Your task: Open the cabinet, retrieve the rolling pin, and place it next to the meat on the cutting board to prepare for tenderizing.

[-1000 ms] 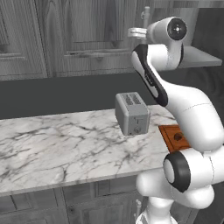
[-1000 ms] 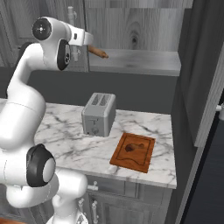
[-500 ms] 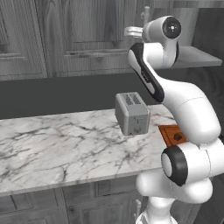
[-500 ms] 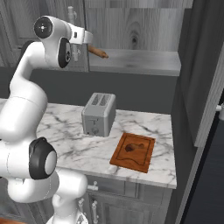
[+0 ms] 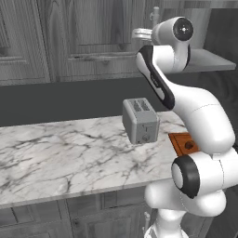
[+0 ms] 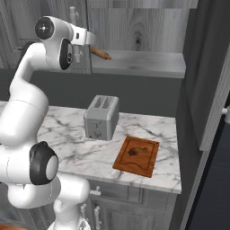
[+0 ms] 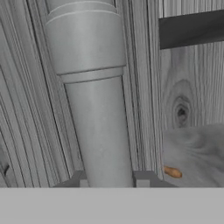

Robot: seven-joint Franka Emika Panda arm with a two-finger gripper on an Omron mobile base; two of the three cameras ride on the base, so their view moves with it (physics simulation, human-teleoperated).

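Gripper (image 7: pixel 111 177) clamps the cabinet (image 6: pixel 134 31) door handle (image 7: pixel 94 109), right door open, rolling pin (image 6: pixel 100 53) unfetched on shelf (image 6: pixel 148 65)

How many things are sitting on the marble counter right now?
2: the toaster near the back, and the cutting board at the right end, with the meat on it.

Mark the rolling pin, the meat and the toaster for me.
rolling pin (image 6: pixel 101 54), right base view, middle of its visible wooden body.
meat (image 6: pixel 134 152), right base view, centre of the lump.
toaster (image 5: pixel 140 120), left base view, its front face.
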